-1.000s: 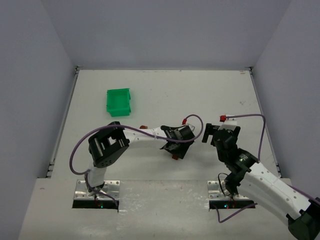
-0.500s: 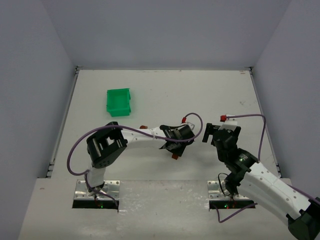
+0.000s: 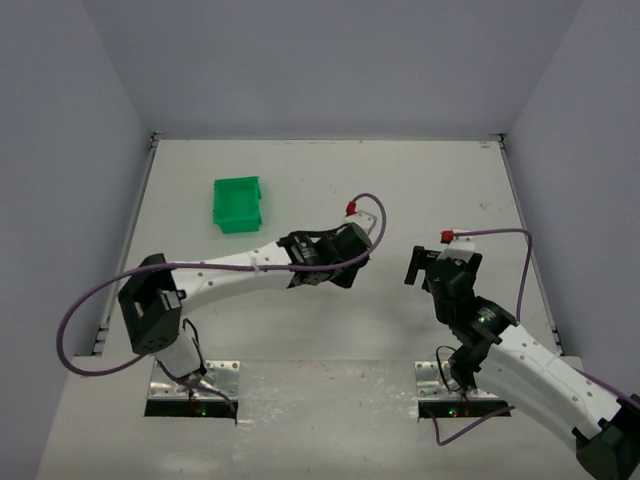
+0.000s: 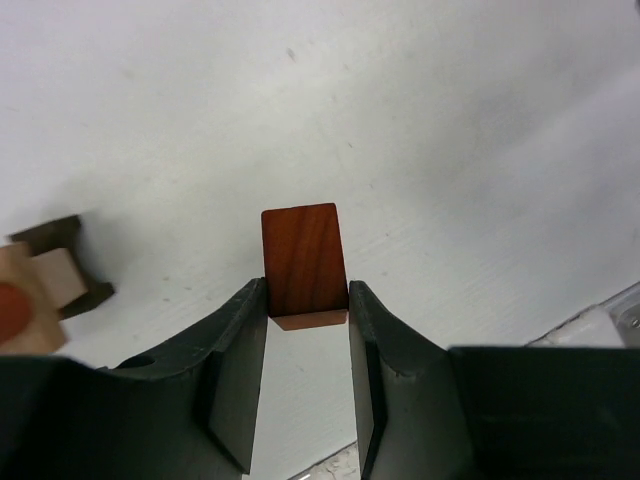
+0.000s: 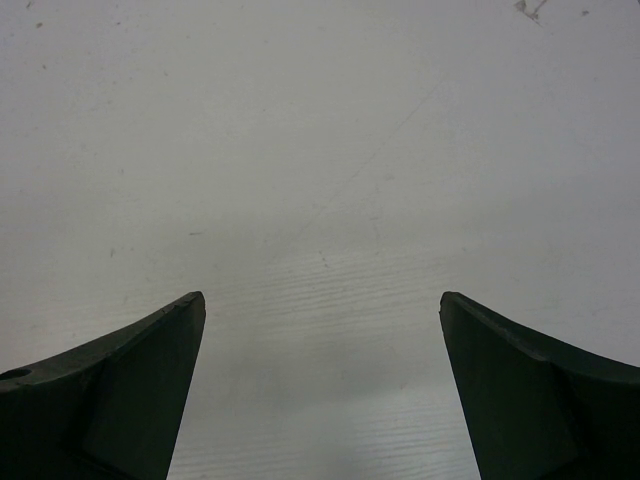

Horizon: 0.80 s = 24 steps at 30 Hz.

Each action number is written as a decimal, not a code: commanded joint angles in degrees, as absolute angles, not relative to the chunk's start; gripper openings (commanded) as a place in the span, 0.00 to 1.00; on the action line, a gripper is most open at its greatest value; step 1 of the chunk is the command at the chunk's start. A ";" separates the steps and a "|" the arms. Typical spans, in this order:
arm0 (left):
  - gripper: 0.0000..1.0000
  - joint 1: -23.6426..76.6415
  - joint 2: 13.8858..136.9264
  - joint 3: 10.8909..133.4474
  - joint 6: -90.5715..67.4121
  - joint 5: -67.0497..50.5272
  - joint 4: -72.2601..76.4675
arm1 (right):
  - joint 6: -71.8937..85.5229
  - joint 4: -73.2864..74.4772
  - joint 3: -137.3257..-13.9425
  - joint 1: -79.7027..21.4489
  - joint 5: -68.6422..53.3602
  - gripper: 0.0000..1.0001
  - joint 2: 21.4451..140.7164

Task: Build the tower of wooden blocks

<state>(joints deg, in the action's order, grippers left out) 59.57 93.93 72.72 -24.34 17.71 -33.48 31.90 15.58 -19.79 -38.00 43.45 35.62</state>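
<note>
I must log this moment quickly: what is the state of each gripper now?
Left gripper: closed on a reddish-brown wood block.
Right gripper: open, holding nothing.

block (image 4: pixel 303 255) in left gripper (image 4: pixel 306 290), bin (image 3: pixel 237 181) behind, leftward

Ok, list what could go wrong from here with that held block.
1. The left fingers pinch only the near end of the reddish-brown block; it could pivot or slip out.
2. The small wooden pieces lie near the fingers, so lowering the block might knock them apart.
</note>
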 commanded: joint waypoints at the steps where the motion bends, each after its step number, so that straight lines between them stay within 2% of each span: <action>1: 0.00 49.49 83.59 72.88 -20.94 19.30 -37.86 | 33.13 14.77 -21.08 -37.71 45.35 0.99 38.11; 4: 0.00 44.75 79.40 71.60 -19.24 18.20 -37.89 | 32.87 14.77 -21.76 -37.67 46.32 0.99 40.37; 9: 0.00 43.68 77.65 71.65 -15.98 21.13 -40.93 | 32.78 14.79 -22.34 -37.64 46.15 0.99 42.70; 15: 0.00 43.41 74.78 70.22 -10.03 14.47 -40.44 | 32.92 14.80 -22.64 -37.62 47.87 0.99 43.84; 24: 0.00 40.70 76.67 71.63 -5.30 7.54 -45.34 | 32.87 14.77 -22.94 -37.39 48.25 0.99 45.67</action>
<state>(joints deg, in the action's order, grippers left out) 42.14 77.45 69.76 -9.14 12.56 -45.08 31.95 15.64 -20.31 -37.80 45.19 45.47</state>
